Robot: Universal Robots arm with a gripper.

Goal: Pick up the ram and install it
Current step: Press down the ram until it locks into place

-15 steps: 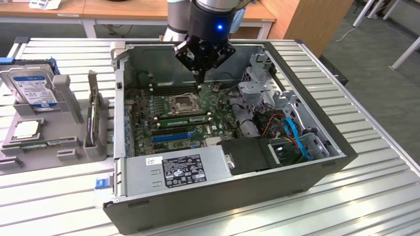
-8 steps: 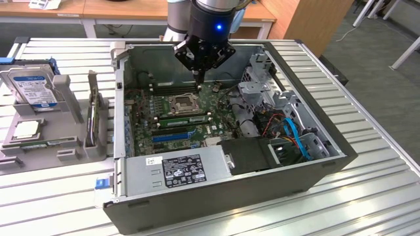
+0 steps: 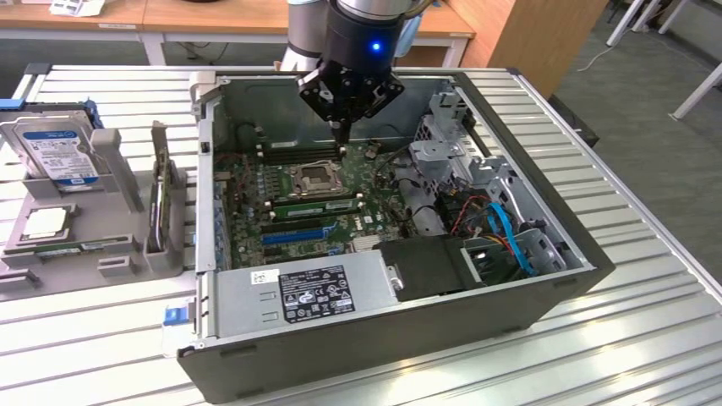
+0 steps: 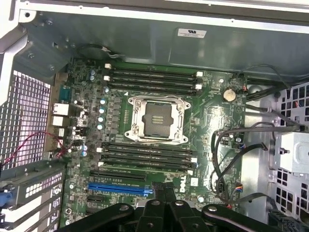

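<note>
**Claw shut and empty over the board, pick-up step not yet done**

Nearest, lower left of the exterior view: one ram [image 3: 84, 246] lay flat on the grey holder [image 3: 118, 264], outside the case [image 3: 395, 338], well apart from the arm. Mid-frame, what looked like a second green stick [image 3: 319, 203] sat in a slot just below the processor socket [image 3: 313, 179]; I couldn't tell if it was latched. Further back, the gripper [image 3: 338, 127] hung over the slots beyond the socket, fingers [image 4: 161, 193] pinched together, nothing between them. My read: a grab would call for opened jaws squared to the stick's long edges.
</note>
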